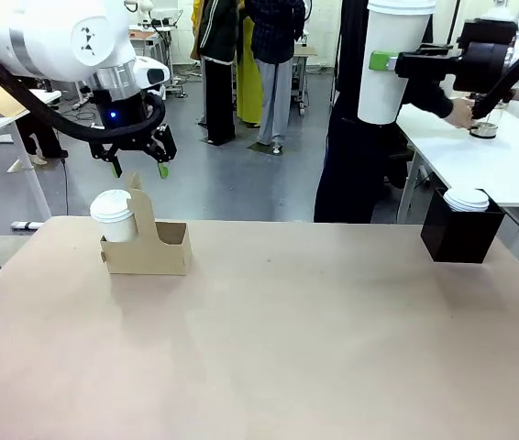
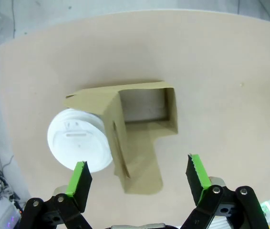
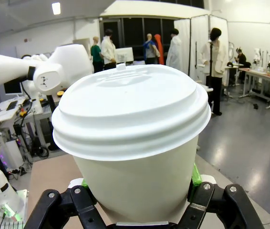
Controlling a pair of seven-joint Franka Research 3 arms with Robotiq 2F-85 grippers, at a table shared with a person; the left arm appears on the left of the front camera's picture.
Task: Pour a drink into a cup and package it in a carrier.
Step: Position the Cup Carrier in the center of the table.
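A brown cardboard carrier [image 1: 154, 247] stands at the table's left, with a lidded white cup [image 1: 113, 216] in its left slot and its right slot empty. My left gripper [image 1: 138, 165] hangs open just above the handle panel. In the left wrist view the carrier [image 2: 144, 138] and the cup's lid [image 2: 77, 138] lie below the spread fingers of that gripper [image 2: 137, 177]. High at the right, my right gripper [image 1: 388, 62] is shut on a second lidded white cup [image 1: 390, 73]. That cup [image 3: 135, 143] stands upright in the right gripper [image 3: 140, 180]. The drink is hidden.
A black square box [image 1: 461, 240] with white lids [image 1: 467, 199] sits at the table's right edge. Behind it, a person's hand [image 1: 461, 112] rests by a glass jug [image 1: 484, 126] on a white side table [image 1: 516, 170]. People stand farther back.
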